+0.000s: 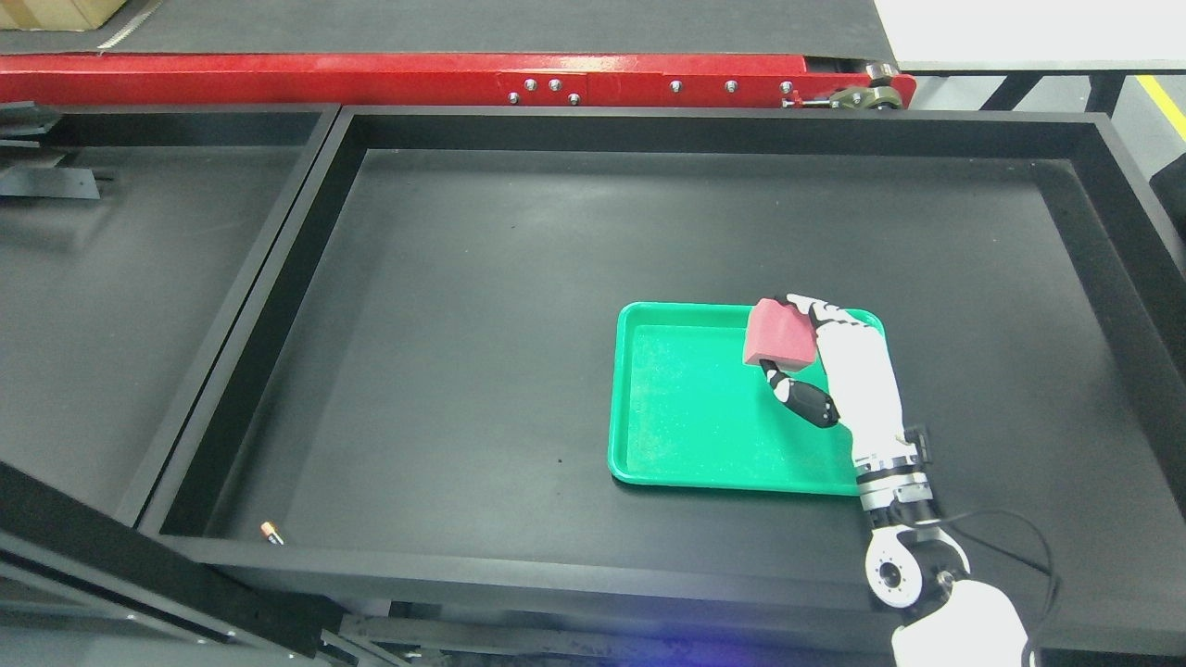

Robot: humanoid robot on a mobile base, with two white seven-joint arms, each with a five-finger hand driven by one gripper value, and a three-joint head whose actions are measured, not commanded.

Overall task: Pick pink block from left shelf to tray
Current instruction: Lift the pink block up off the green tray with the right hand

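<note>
right robot hand (802,357) grips block (778,335) over tray (649,408), far right corner | risk: release this near the rim, block tips out onto desk (445,371) | risk: thin pinch, early slip

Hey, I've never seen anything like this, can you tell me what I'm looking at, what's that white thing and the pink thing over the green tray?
This is one picture, taken from a camera on a humanoid robot's head, looking down. The white thing is the robot's right hand, on an arm entering from the lower right. Its fingers grip a pink block, held over the upper right part of a green tray. The tray lies in a big black shallow bin. Nothing else lies in the tray. A tiny orange object sits near the bin's front left corner. The left hand is out of view.
</note>
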